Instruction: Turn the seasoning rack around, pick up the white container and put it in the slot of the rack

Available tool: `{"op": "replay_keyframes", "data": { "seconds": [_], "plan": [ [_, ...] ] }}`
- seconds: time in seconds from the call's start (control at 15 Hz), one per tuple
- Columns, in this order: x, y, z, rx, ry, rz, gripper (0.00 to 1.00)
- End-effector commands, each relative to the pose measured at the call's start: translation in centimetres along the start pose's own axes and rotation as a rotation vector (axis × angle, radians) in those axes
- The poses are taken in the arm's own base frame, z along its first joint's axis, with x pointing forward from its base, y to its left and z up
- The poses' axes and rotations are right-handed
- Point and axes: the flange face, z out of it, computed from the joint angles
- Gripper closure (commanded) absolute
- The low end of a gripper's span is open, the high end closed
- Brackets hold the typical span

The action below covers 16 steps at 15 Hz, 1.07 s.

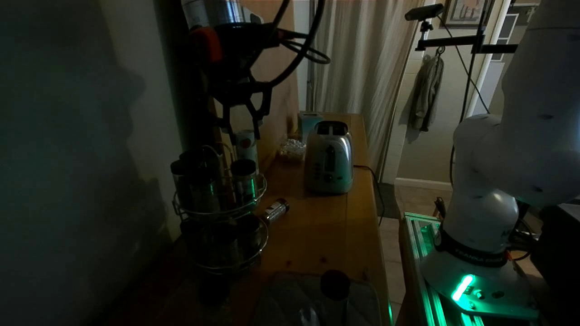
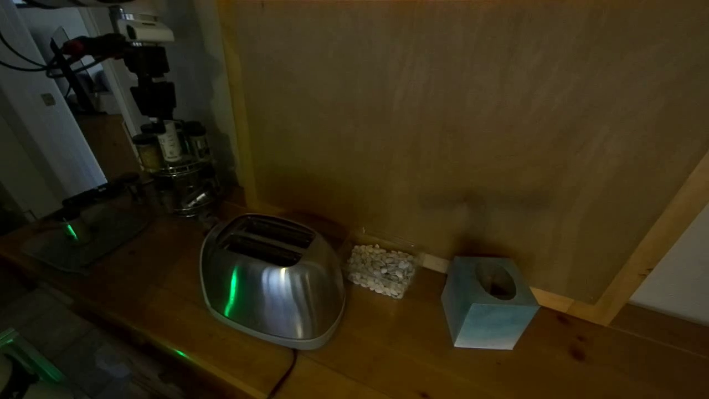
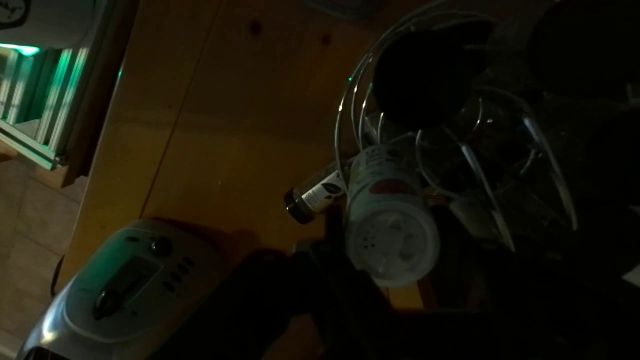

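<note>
Container [image 3: 392, 220] sits between the fingers of the gripper [image 1: 245, 137], apparently grasped near its lid at the upper tier of the rack [image 1: 226, 213] below; the pick-up looks done, with seating and release likely left. Whether the rack is turned as wanted, or the base rests in a slot, I cannot tell. White and round, it looks roughly upright under the gripper, with a perforated pale lid and a red mark on its side.

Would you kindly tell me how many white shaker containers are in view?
1: the white container, between the jaws of the gripper, at the upper tier of the seasoning rack. Darkness may hide others.
</note>
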Motion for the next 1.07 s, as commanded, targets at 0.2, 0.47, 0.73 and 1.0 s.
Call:
{"op": "replay_keyframes", "data": {
  "seconds": [0.2, 0.47, 0.73, 1.0],
  "plan": [
    [0.2, 1.2, 0.9, 0.037, -0.072, 0.084, 0.78],
    [0.3, 1.1, 1.4, 0.038, -0.075, 0.110, 0.78],
    [0.3, 0.8, 1.6, 0.055, -0.084, 0.132, 0.78],
    [0.1, 0.8, 1.8, 0.046, -0.083, 0.138, 0.78]
  ]
}}
